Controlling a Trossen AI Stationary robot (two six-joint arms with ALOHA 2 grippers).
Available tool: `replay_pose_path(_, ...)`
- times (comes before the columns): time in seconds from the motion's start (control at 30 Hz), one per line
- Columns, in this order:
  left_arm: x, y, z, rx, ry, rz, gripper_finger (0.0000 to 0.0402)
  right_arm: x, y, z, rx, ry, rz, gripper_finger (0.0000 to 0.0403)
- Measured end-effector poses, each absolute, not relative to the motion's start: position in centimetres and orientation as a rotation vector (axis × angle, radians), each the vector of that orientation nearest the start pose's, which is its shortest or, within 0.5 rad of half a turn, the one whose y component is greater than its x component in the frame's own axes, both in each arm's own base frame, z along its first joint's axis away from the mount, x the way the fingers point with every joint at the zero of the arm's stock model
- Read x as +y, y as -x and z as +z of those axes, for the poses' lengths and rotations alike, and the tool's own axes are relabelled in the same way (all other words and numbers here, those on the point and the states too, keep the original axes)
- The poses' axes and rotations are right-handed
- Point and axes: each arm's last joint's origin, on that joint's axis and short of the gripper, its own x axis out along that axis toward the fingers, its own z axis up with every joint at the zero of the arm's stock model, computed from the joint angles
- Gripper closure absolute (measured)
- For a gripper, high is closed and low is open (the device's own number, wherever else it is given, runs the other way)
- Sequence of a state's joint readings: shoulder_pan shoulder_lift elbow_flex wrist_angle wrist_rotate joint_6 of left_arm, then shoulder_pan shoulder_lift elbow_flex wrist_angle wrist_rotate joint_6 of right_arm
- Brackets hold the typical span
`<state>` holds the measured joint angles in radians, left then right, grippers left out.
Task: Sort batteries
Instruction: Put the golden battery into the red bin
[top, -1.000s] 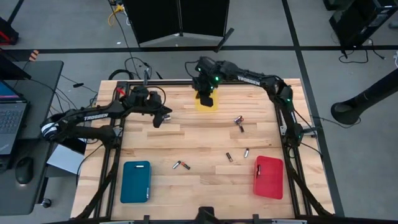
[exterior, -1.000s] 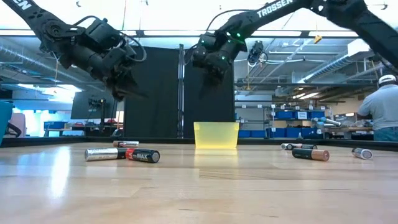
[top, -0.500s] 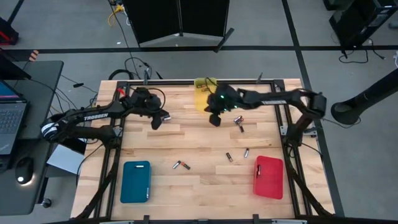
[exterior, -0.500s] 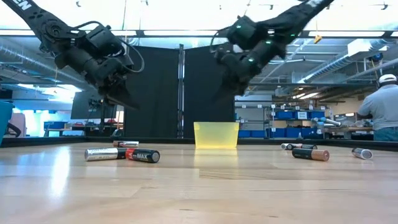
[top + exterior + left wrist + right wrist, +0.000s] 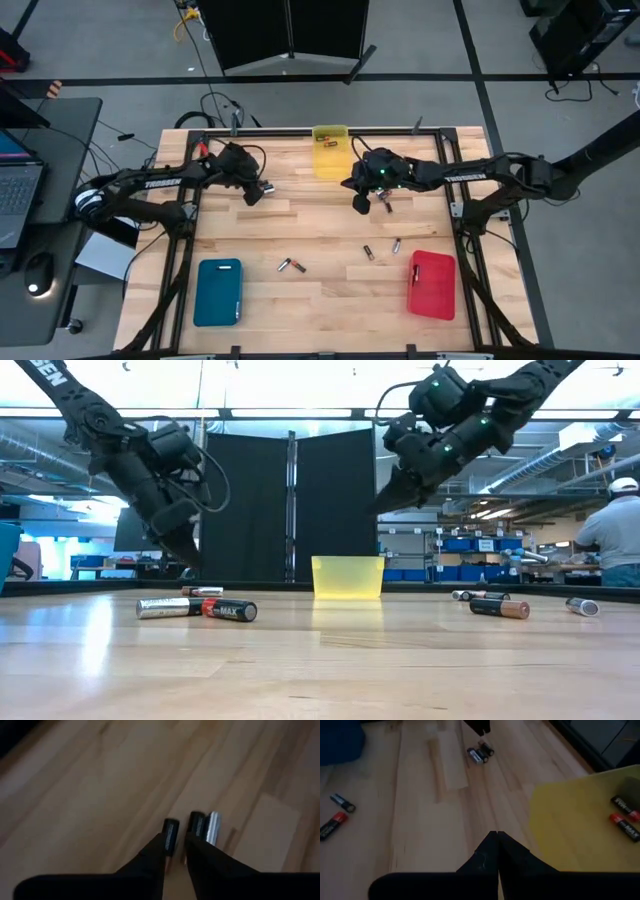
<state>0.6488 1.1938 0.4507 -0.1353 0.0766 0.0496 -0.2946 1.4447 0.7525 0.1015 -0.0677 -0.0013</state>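
My left gripper (image 5: 254,194) hangs low over the far left of the table, fingers pointing down and a narrow gap apart (image 5: 182,831), touching nothing. A silvery battery (image 5: 213,827) lies just beside one fingertip; the right wrist view shows three batteries (image 5: 480,754) there. My right gripper (image 5: 358,203) is shut and empty (image 5: 497,836), in the air near the yellow tray (image 5: 331,152), which holds batteries (image 5: 624,814). Two batteries (image 5: 385,196) lie on the wood just right of it. More batteries lie near the middle (image 5: 291,265) and mid-right (image 5: 382,248).
A blue tray (image 5: 218,292) lies at the near left and a red tray (image 5: 432,284) at the near right. Bare wood lies between them. A person (image 5: 612,540) stands in the room beyond the table's right side.
My right gripper has swung from above the yellow tray toward the table's near and right side, toward the two batteries there. My left gripper has gone down toward the table and tipped to point more steeply downward.
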Motion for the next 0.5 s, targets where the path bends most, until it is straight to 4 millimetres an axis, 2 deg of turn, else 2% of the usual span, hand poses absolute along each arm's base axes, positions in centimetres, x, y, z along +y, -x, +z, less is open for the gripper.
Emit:
replay_pose_path(0.2,12.6,-16.6,14.2,0.895,0.304,0.520,0.0304,-8.0,-27.8,19.9,0.566,-0.099,-0.214,0.0395)
replay_pose_path(0.5,12.9,-16.6,13.6,0.918,0.307,0.528,0.0303,-7.2,-28.2,19.8,0.563,-0.073,-0.178,0.0395)
